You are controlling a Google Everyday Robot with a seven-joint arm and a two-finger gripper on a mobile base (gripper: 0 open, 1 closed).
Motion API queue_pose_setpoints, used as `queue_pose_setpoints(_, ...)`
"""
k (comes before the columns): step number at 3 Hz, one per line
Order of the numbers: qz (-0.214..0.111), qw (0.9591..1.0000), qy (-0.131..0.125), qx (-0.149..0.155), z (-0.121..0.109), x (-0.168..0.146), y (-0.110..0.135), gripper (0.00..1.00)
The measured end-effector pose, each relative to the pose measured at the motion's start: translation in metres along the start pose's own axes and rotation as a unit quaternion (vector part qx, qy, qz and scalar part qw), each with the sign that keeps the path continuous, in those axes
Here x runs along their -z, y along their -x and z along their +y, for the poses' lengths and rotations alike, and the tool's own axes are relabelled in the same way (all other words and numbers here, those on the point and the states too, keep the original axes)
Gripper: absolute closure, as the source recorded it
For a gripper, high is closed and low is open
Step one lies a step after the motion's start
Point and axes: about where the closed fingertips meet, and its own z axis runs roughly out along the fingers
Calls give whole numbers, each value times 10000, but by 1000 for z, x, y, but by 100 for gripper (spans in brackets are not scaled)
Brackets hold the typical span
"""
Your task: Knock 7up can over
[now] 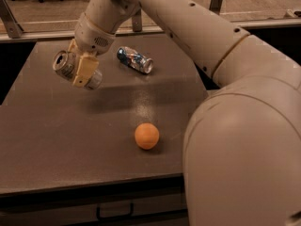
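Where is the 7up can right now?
Camera view, left side: the 7up can is tilted in the end effector, left of the blue-and-silver can lying on the table, and up-left of the orange ball.

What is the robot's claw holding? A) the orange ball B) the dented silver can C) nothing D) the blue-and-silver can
B: the claw, above the table's left side, is shut around the tilted 7up can; the orange ball and blue-and-silver can lie apart from it.
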Motion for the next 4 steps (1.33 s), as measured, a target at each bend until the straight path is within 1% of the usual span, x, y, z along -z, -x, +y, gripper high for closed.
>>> queue_pose_setpoints(1, 576, 9967, 544, 161, 21, -7, -2, 83)
queue_pose_setpoints(2, 1031, 9917, 748, 165, 36, -16, -1, 60)
queue_pose_setpoints(3, 1351, 9891, 580, 32, 47, -19, -3, 36)
queue_pose_setpoints(4, 1381, 9896, 368, -156, 57, -29, -3, 12)
